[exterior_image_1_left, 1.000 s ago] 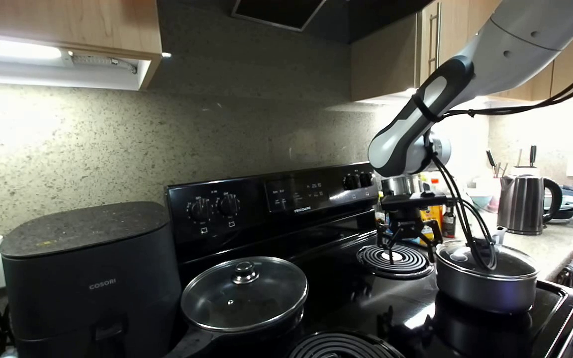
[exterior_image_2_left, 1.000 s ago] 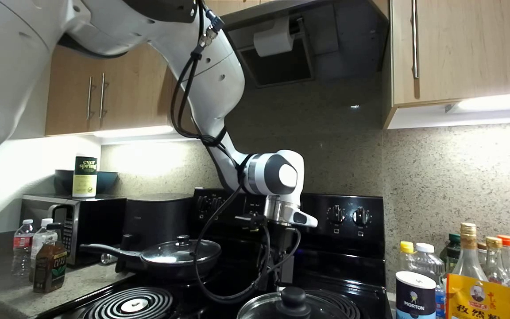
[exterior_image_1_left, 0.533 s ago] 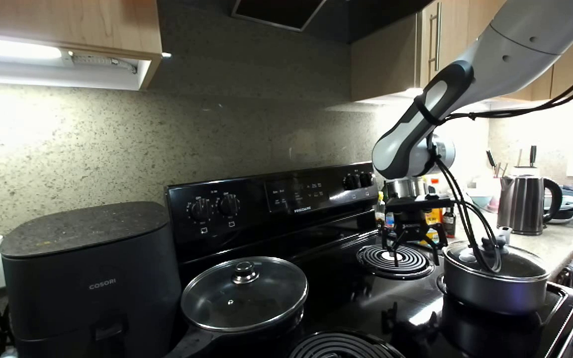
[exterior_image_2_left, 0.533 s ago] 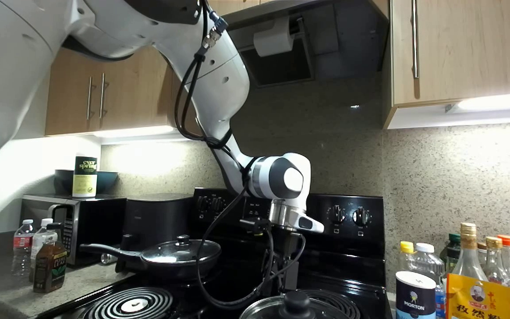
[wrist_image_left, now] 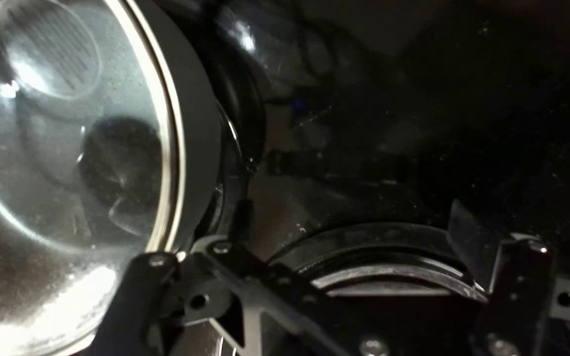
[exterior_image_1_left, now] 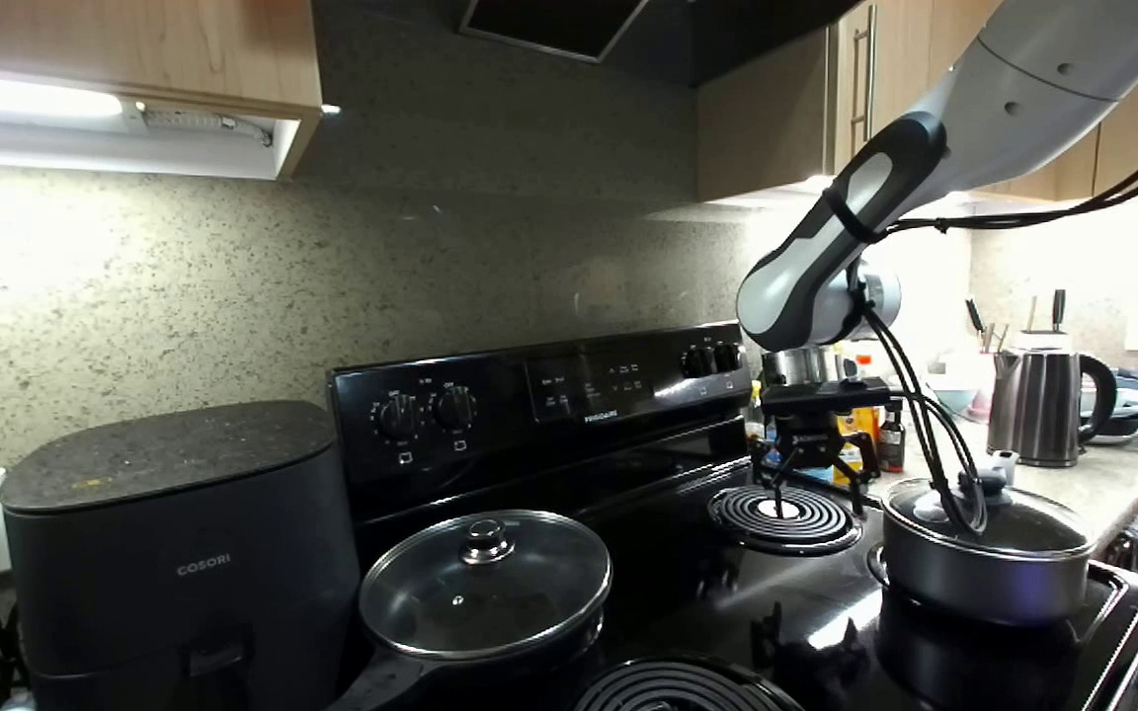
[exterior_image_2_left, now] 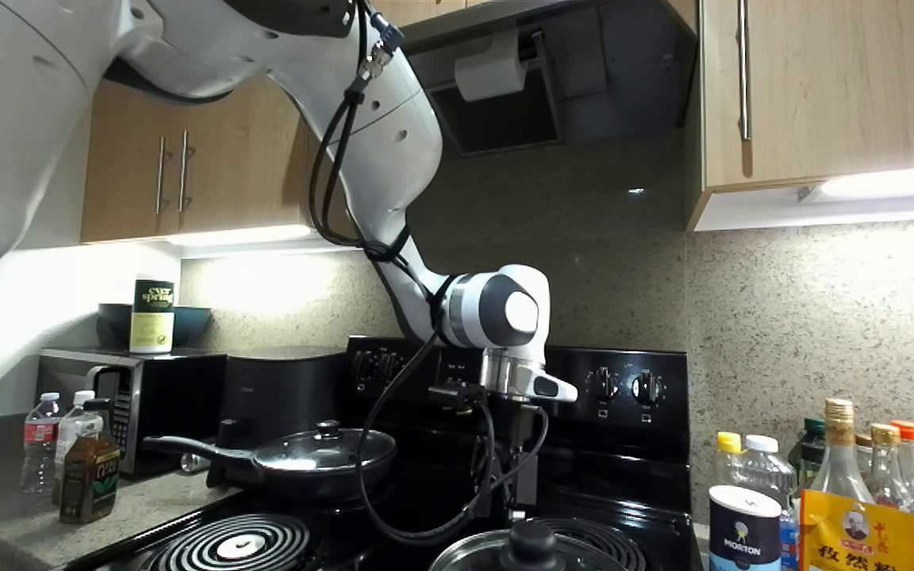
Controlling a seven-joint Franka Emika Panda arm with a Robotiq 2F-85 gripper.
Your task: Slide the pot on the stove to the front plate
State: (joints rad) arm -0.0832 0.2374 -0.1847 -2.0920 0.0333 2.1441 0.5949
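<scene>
The pot (exterior_image_1_left: pixel 984 583) is a dark grey saucepan with a glass lid and dark knob, upright at the front of the black stove (exterior_image_1_left: pixel 821 592). Its lid and knob show at the bottom of an exterior view (exterior_image_2_left: pixel 532 547); its wall and lid fill the left of the wrist view (wrist_image_left: pixel 201 99). The front plate (exterior_image_1_left: pixel 875 566) is mostly hidden beneath the pot; a bit of dark rim shows. My gripper (exterior_image_1_left: pixel 819 509) is open and empty, on the back-panel side of the pot. In the wrist view (wrist_image_left: pixel 354 225) one finger is beside the pot wall; contact is unclear.
The rear coil burner (exterior_image_1_left: pixel 806 533) lies below my gripper. A frying pan with glass lid (exterior_image_1_left: pixel 485 592) stands on another burner. Another coil burner (exterior_image_2_left: pixel 235 547) is at the front. Bottles, a salt can (exterior_image_2_left: pixel 745 523) and a yellow packet stand beside the stove. Cables hang by the wrist.
Between one second and half a second ago, the pot slid toward the stove's front edge, with my gripper moving along. Since then the gripper has moved slightly back and up; the pot is still.
</scene>
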